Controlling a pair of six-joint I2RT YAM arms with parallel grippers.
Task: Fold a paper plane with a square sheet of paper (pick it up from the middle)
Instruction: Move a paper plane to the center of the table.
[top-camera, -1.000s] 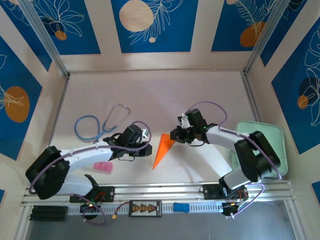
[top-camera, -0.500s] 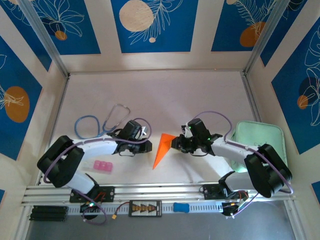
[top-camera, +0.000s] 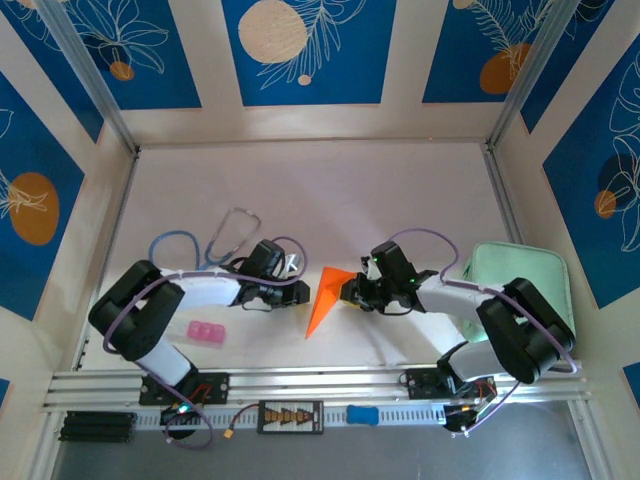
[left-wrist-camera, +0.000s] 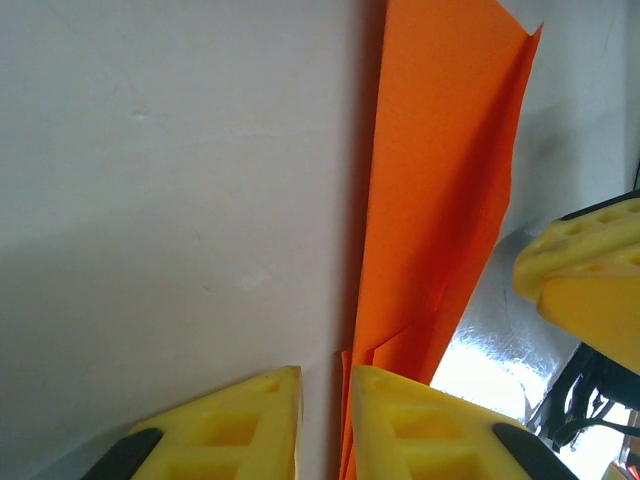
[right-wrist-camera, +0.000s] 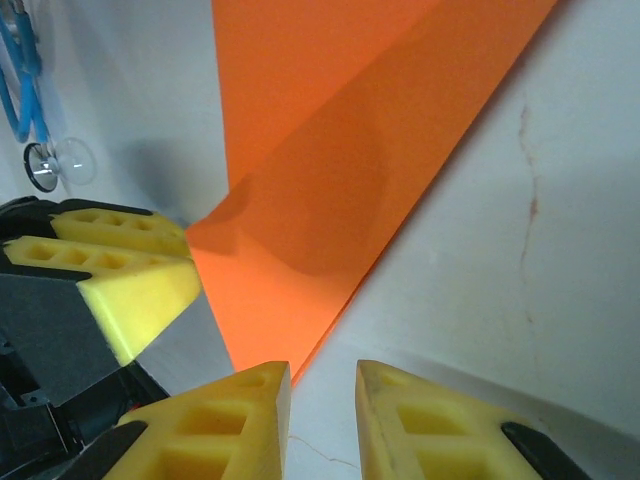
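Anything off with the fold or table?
The bright orange folded paper dart isn't crisp. In the left wrist view its layers splay, with a small flap poking out near the camera, and in the right wrist view its corner bows up. The white table bears a thin brownish crack-like mark.

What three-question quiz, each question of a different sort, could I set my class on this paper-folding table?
1. True or false: the paper plane lies between the left gripper and the right gripper.
2. The tray on the right is: A pale green; B red; C black.
3. Name the blue-tubed item lying on the left half of the table.

Key: 1 true. 2 A. 3 the stethoscope.
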